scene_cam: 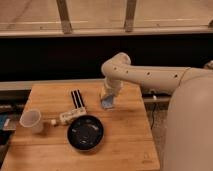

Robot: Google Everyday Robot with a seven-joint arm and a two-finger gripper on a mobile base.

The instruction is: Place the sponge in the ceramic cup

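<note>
Sponge [107, 104] pinched in the claw [108, 98], cup [31, 120] well apart on the desk [125, 145]

The claw is clamped on the blue sponge, at the desk's far right part; whether it clears the wood I cannot tell. The pale cup stands upright near the left edge, so the carry and the drop are left. On the pale wooden desk a black bowl [85, 133] and a white packet [67, 116] lie between them. A dark wall band runs behind.

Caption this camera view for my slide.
Gripper shut on small light-blue rectangular sponge over wooden table, pale off-white ceramic cup at image left.
</note>
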